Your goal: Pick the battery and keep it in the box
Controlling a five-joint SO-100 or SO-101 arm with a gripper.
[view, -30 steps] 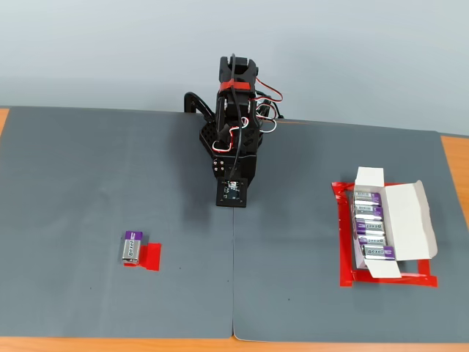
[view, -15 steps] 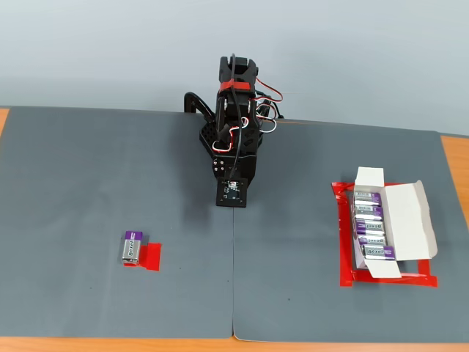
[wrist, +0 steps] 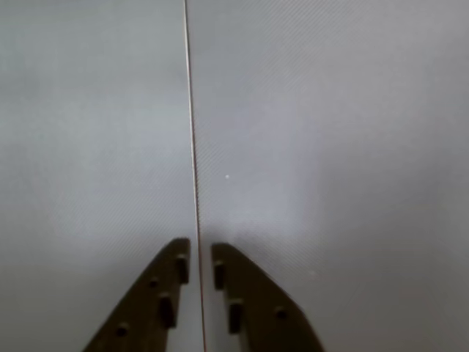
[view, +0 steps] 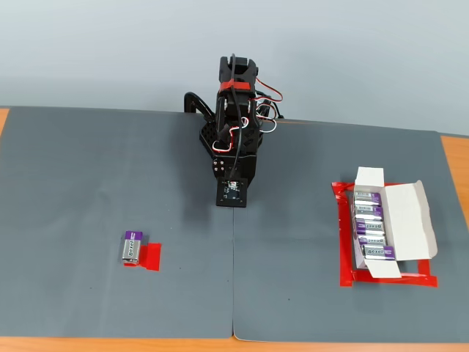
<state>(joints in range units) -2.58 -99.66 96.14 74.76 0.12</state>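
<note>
In the fixed view a lone silver battery [view: 131, 246] with a purple end lies on the grey mat at the lower left, far from the arm. The white box [view: 409, 220] sits open at the right, with several batteries [view: 371, 226] in a row inside it. The black arm [view: 234, 139] is folded at the back centre, well away from both. The wrist view shows my gripper [wrist: 198, 258] pointing down at bare mat over a seam, its dark fingers [wrist: 165, 293] almost together with nothing between them.
A small red tape patch [view: 150, 257] lies right beside the lone battery. A red tape rectangle [view: 342, 246] frames the box. The grey mat [view: 80, 176] has a seam [view: 233, 293] down its middle, and orange table edge [view: 454, 158] shows at the sides.
</note>
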